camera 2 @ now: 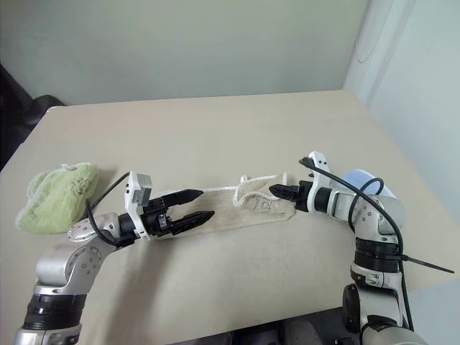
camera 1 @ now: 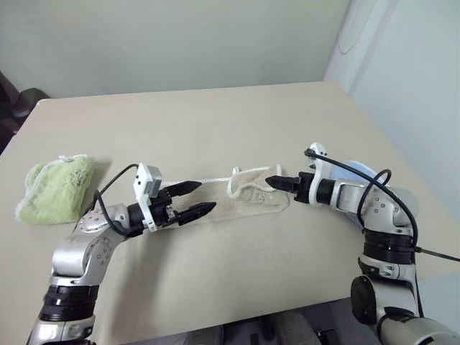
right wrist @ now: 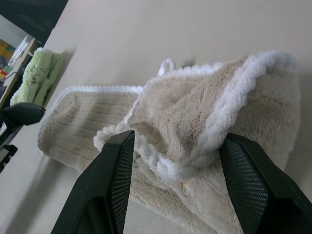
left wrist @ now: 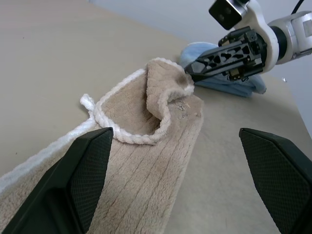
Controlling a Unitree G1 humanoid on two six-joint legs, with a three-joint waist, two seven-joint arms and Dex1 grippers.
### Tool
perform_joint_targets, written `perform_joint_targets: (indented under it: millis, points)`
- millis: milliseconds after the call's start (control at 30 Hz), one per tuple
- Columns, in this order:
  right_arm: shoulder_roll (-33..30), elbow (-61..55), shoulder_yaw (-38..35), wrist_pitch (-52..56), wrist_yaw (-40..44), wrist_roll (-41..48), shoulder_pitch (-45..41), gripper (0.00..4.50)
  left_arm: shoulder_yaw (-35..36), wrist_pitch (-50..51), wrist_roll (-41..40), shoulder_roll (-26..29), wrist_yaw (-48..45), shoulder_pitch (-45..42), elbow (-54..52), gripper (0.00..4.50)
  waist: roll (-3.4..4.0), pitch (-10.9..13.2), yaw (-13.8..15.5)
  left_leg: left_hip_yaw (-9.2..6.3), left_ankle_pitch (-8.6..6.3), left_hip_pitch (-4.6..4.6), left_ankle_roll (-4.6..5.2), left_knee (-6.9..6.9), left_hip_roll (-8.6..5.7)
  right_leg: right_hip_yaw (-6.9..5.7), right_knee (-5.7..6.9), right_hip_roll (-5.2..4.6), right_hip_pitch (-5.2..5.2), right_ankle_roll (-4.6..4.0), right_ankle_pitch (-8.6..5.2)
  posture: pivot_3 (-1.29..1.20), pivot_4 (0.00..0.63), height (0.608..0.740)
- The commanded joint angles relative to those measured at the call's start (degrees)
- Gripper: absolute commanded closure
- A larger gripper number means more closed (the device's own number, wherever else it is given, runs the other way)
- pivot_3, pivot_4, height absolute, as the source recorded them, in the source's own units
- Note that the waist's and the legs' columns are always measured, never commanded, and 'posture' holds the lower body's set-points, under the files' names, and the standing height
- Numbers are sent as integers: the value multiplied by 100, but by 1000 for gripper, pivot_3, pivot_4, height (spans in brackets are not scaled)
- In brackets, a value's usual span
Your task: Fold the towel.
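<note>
Beige terry cloth with white corded edging, the towel (camera 1: 241, 198) lies as a long narrow strip across the middle of the light wooden table (camera 1: 215, 122), running from one gripper to the other. Its end toward the right gripper is bunched up and turned back on itself, and a small white loop sticks out from the far edge beside that fold. Faint embroidery shows on the raised flap, too small to read; no brand, label or legible writing is visible on any item.

A light green folded towel (camera 1: 56, 188) sits near the table's left edge, well apart from the beige strip. A light blue folded towel (camera 2: 366, 181) lies on the right side, partly hidden behind the right arm. Nothing lies between the two grippers except the beige towel itself.

Left gripper (camera 1: 194, 200): forearm low over the table, fingers pointing roughly level toward the right, spread wide above the flat left end of the strip, holding nothing. Its wrist view shows cloth under one finger and bare table under the other.

Right gripper (camera 1: 279, 181): reaches in from the right and points left, tilted slightly downward. Its fingers stand either side of the bunched, corded corner, open around that fold.
</note>
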Motion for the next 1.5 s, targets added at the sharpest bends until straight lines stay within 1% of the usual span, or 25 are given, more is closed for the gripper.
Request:
perform_joint_targets:
  millis: [33, 100, 233, 500, 633, 767, 967, 1100, 1267, 1433, 1500]
  points:
    - [6, 9, 52, -183, -38, 79, -198, 2319, 135, -122, -12, 9, 45, 47, -226, 0, 0, 0, -1, 0, 0, 0, -1, 0, 0, 0, 0, 0, 0, 0, 0, 0, 150, 740]
    - [3, 77, 97, -231, -20, 77, -246, 2952, 148, -123, -21, 12, 67, 73, -243, 0, 0, 0, 0, -1, -1, 0, -3, 0, 1, -1, 0, 0, -1, 0, 0, 0, 150, 740]
    - [14, 236, 228, -381, 42, 85, -409, 4469, 159, -125, -34, 16, 105, 101, -266, 0, 1, 0, -3, 0, -4, 0, -7, 0, 1, -1, 1, 0, -1, 0, 0, 0, 150, 740]
    - [144, 1006, 636, -1010, 132, -76, -1065, 4493, 134, -135, -19, 23, 109, 43, -206, 0, 1, 1, -4, -1, -4, -1, -7, -1, 1, -1, 3, 0, -7, -1, 0, 0, 150, 740]
    - [282, 1524, 992, -1330, 294, -191, -1398, 4493, 100, -130, -9, 13, 112, 5, -195, 0, 1, 1, -4, 0, -4, -2, -8, -6, 2, -1, 3, 0, -10, -3, 2, 0, 150, 740]
    - [384, 2095, 1339, -1684, 382, -437, -1539, 4493, 77, -132, 3, -7, 139, 15, -231, 0, 1, 1, -4, -1, -5, -2, -9, -7, 2, -2, 2, -1, -12, -5, 3, 0, 150, 740]
    - [438, 2684, 1492, -2015, 344, -726, -1576, 4493, 118, -137, -11, -17, 205, 160, -357, 0, 0, 0, 21, -2, -16, -6, -28, -5, -2, -4, 2, -7, -11, -17, 10, 0, 150, 740]
    - [427, 2808, 1485, -2079, 415, -779, -1571, 3543, 138, -126, -41, -12, 256, 225, -418, 0, 0, 0, 18, -2, -20, -5, -33, -5, 0, -7, 3, -6, -12, -21, 13, 0, 150, 740]
    - [404, 2586, 1386, -1941, 577, -626, -1544, 1823, 144, -115, -54, -6, 267, 225, -419, 0, 0, 0, 12, -1, -23, -3, -41, -5, 1, -11, 4, -5, -13, -21, 13, 0, 150, 740]
    - [296, 1978, 1331, -1791, 573, -542, -1374, 16, 124, -105, -58, -9, 266, 198, -411, 0, 1, 0, 14, -1, -21, -4, -43, -3, 1, -11, 5, -5, -12, -21, 13, 0, 150, 740]
    - [147, 1585, 1411, -1793, 608, -578, -1208, 16, 127, -98, -65, -7, 265, 197, -415, 0, -1, 0, 20, -1, -21, -4, -43, -3, 1, -11, 4, -5, -12, -21, 13, 0, 150, 740]
